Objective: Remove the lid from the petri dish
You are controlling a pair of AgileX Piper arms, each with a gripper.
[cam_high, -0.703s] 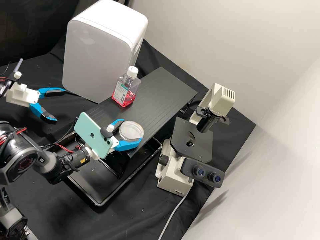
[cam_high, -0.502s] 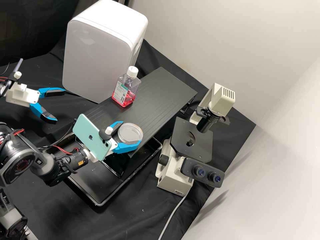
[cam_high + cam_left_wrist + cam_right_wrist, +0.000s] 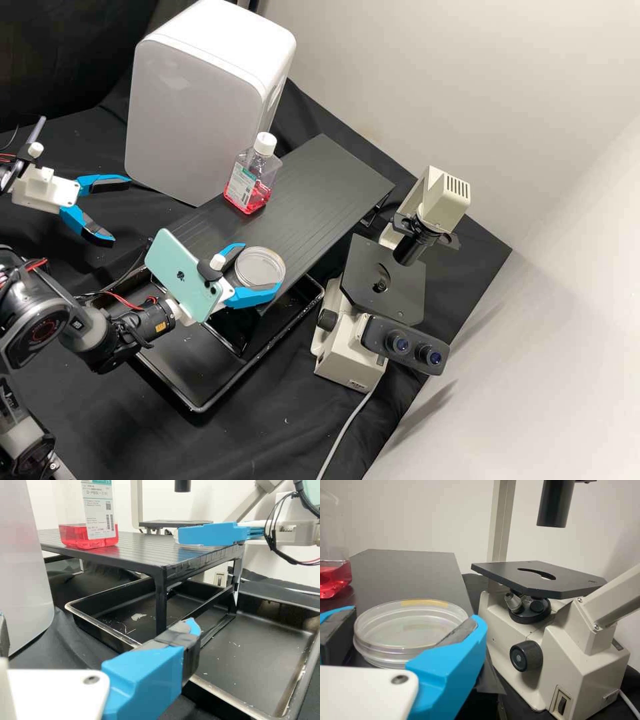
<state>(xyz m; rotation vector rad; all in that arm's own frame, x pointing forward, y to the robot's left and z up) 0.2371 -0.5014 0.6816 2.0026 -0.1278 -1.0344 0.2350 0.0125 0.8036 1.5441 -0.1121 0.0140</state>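
Petri dish (image 3: 260, 265), round, shallow clear plastic, lid (image 3: 407, 622) on with a yellowish strip near the rim, sits at the near end of the ribbed black shelf (image 3: 320, 187). Right gripper (image 3: 261, 269) has its grey-padded blue fingers around the dish's sides; whether they hold lid only, whole dish or neither, hard to tell. Left gripper (image 3: 119, 209) hangs spread wide, well apart, beside the smooth white box (image 3: 200, 93).

Left pincer (image 3: 117, 209) hangs open wide; right pincer (image 3: 257, 268) extends level, forward.
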